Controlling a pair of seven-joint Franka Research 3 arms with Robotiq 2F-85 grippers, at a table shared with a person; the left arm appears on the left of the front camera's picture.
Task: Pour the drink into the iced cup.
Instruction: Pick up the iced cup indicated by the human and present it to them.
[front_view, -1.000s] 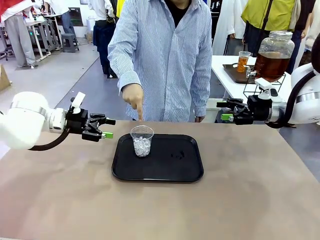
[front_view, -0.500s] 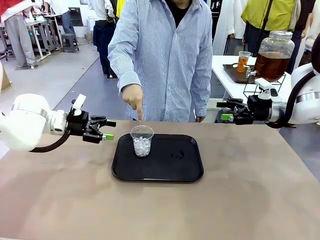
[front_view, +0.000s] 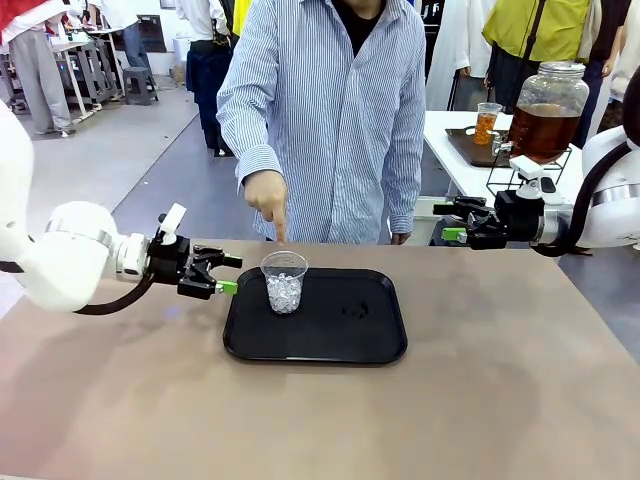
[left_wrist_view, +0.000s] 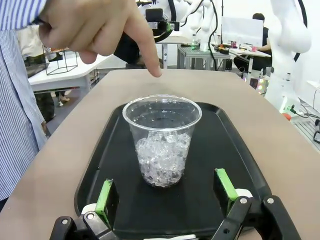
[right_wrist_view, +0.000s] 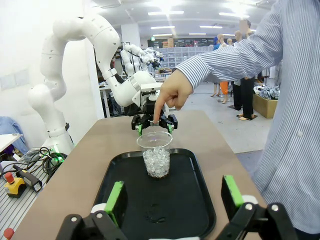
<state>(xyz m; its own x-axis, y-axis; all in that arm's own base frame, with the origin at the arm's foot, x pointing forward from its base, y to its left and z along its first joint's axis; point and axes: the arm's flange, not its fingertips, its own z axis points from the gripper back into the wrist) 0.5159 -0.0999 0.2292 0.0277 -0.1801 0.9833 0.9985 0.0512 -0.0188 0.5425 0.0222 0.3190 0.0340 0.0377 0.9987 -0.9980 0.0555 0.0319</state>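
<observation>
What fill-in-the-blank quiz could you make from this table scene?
1. The clear cup holds only ____.
2. The cup stands on a tray coloured ____.
3. The person's hand points at the cup with one ____.
4. The left end effector, beside the cup, has its jaws ____.

Missing words: ice; black; finger; open.

White, round-jointed robot arms (front_view: 70, 265) carry a black left hand (front_view: 231, 275) and right hand (front_view: 445, 222) with green pads (front_view: 228, 288) and looping black cables (front_view: 110, 303); the person wears a blue-and-white striped long-sleeved shirt (front_view: 330, 120).
</observation>
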